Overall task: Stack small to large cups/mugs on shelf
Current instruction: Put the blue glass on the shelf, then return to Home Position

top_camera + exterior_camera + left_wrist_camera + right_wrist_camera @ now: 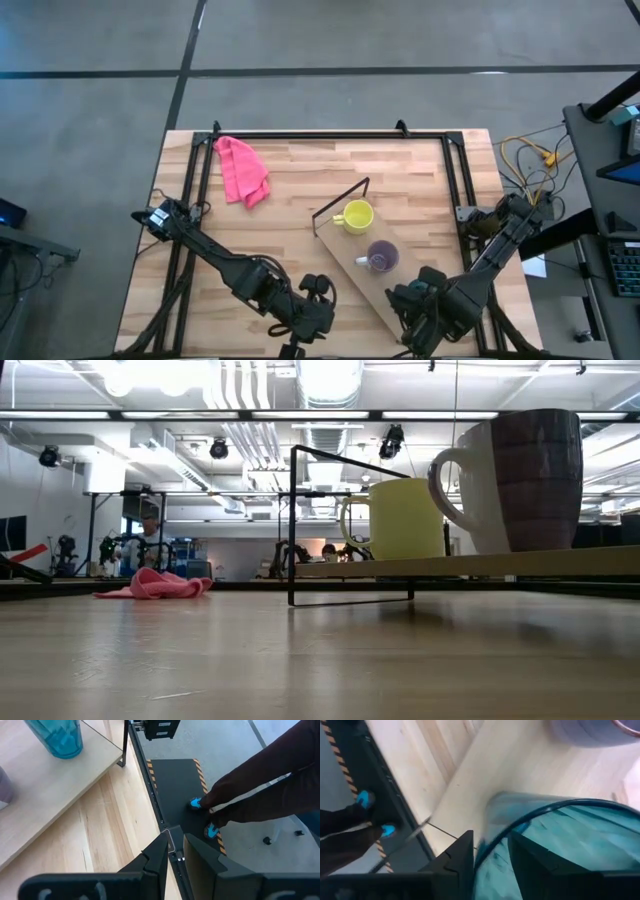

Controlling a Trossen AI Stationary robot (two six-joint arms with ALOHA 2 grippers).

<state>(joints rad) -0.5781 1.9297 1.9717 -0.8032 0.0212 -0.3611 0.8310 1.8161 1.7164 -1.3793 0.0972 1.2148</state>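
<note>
The plywood shelf point(345, 262) lies slantwise on the table, with a black wire bracket point(340, 200) at its far end. The yellow mug point(355, 215) and the purple mug point(382, 257) stand on it; both also show in the low view, yellow point(405, 520) and purple point(530, 480). The teal ribbed cup point(55, 737) stands upright on the shelf's near end, hidden in the high view under my right gripper point(415, 305), which is open at its rim. My left gripper point(315, 300) hangs empty over the table's near edge, its fingers a narrow gap apart point(175, 852). My right gripper is open around the teal cup's rim point(487, 845), the cup wall passing between the two fingers: one finger point(457, 862) outside the cup, the other point(535, 865) inside it. The fingers come from above. In the left wrist view the cup's base rests on the shelf.
A pink cloth point(242, 170) lies at the table's far left. A black frame point(330, 135) runs along the table's far and side edges. A black floor mat with striped borders point(175, 785) lies beyond the near edge.
</note>
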